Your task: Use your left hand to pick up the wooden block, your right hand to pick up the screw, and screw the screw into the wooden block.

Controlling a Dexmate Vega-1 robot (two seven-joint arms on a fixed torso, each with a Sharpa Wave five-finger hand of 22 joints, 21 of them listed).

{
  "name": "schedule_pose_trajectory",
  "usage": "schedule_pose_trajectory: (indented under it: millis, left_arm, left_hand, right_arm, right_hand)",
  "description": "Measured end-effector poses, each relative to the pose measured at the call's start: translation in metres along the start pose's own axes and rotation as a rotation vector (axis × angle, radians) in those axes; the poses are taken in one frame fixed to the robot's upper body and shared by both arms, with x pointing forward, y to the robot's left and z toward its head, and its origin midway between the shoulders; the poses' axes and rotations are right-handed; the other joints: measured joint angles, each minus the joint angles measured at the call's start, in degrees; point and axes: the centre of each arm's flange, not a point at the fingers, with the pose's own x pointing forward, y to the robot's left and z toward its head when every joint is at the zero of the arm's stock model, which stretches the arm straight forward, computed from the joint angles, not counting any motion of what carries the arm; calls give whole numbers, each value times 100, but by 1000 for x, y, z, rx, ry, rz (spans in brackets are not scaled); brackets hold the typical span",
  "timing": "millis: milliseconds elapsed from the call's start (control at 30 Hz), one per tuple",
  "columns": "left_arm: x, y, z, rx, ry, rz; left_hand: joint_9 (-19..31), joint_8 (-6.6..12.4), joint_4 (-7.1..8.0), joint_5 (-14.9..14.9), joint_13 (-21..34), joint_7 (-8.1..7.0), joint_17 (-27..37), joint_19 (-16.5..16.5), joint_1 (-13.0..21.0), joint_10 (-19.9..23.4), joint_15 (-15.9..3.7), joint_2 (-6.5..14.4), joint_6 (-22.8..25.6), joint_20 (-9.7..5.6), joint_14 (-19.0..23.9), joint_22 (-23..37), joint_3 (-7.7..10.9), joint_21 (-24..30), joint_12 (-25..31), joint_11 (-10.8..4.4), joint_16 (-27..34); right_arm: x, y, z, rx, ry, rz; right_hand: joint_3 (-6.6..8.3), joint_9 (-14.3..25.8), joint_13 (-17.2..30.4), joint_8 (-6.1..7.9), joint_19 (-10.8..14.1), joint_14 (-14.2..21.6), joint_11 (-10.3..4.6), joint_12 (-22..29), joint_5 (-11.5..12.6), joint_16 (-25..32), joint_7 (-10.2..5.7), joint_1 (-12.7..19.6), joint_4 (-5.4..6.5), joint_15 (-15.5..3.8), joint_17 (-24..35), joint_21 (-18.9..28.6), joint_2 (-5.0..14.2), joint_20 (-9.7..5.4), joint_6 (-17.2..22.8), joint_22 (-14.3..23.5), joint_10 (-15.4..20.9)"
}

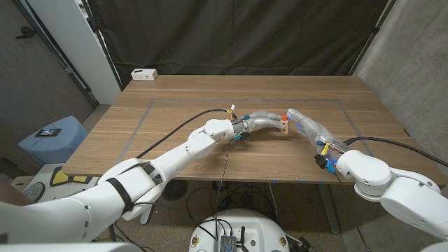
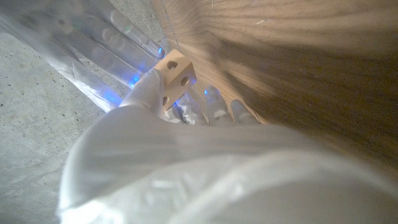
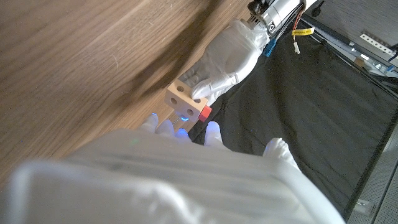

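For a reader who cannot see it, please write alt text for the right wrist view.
The left hand holds a pale wooden block with round holes just above the wooden table. A small red piece sits at the block's corner. The right hand, blurred and close to the camera, reaches its fingers to the block.

Pale bare-wood block with drilled holes, grained matt wooden table, hands in white cloth.

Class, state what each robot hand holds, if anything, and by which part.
Left hand grips the pale holed wooden block by its sides. Right hand touches a red piece at the block; it holds nothing.
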Motion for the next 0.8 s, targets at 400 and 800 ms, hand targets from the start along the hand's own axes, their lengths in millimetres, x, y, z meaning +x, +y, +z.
schedule_pose_trajectory:
  millis: [400,800]
  left_arm:
    - [-3,-1,-1,1,4,1]
    - [-6,-1,-1,2,5,5]
  left_hand:
    - [0,-2,0,0,-1,-1,0,0,0,-2,0,-2,-1,0,0,0,0,0,24,-1,0]
    - [-2,-12,0,-1,-5,-1,0,0,0,-12,0,-3,-1,0,0,0,0,0,41,8,0]
  right_arm:
    - [8,-7,-2,-6,1,-1]
    - [16,-7,-7,4,2,10]
  right_hand:
    - [0,0,0,0,0,0,0,0,0,0,18,0,0,0,0,0,0,0,-25,0,0]
    - [0,1,0,-28,0,0,0,0,0,0,-1,0,0,0,0,0,0,0,-44,0,0]
